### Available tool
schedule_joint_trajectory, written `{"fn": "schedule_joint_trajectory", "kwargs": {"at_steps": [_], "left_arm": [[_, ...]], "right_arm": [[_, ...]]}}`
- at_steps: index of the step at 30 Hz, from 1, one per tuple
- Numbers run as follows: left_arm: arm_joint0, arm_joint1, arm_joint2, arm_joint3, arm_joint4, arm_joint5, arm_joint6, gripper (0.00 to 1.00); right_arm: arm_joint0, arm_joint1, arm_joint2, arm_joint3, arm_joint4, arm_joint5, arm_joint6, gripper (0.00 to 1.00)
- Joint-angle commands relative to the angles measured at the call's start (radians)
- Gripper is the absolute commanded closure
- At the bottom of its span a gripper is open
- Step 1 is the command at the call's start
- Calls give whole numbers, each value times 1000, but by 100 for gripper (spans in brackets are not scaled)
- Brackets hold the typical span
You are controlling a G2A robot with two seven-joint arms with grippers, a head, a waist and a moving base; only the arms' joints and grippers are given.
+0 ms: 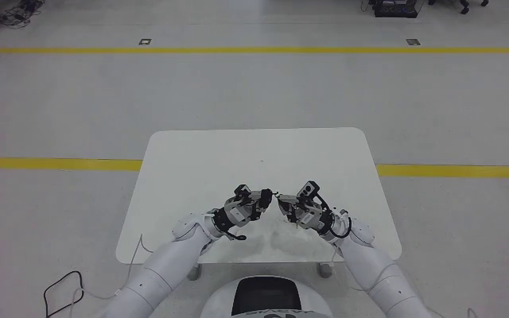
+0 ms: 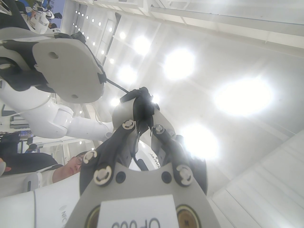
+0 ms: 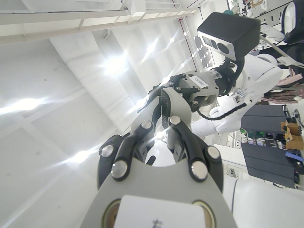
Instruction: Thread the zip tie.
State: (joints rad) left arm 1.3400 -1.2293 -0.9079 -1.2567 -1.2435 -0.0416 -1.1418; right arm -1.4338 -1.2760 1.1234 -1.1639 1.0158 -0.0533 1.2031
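A thin black zip tie (image 1: 274, 195) hangs between my two grippers, above the front part of the white table (image 1: 238, 155). My left gripper (image 1: 263, 196) is shut on one end of it; in the left wrist view its fingertips (image 2: 142, 103) pinch a black bunch, and the zip tie's strand (image 2: 117, 86) runs from there to the other gripper's finger. My right gripper (image 1: 285, 206) is shut on the other end. In the right wrist view its closed fingers (image 3: 163, 98) hold the zip tie, whose strap (image 3: 145, 105) sticks out sideways. The two grippers face each other, nearly tip to tip.
Both wrists are tilted upward, so ceiling lights fill the background behind the fingers. The table's front edge (image 1: 262, 258) lies just under the forearms. A black cable (image 1: 64, 290) loops on the floor at the left front.
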Motion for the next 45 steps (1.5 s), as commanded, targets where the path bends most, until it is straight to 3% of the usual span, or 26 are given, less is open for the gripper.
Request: {"fn": "schedule_joint_trajectory", "kwargs": {"at_steps": [1, 45], "left_arm": [[0, 0, 0, 0, 0, 0, 0, 100], [0, 0, 0, 0, 0, 0, 0, 100]], "right_arm": [[0, 0, 0, 1, -1, 0, 0, 100], [27, -7, -19, 55, -2, 3, -5, 100]]}}
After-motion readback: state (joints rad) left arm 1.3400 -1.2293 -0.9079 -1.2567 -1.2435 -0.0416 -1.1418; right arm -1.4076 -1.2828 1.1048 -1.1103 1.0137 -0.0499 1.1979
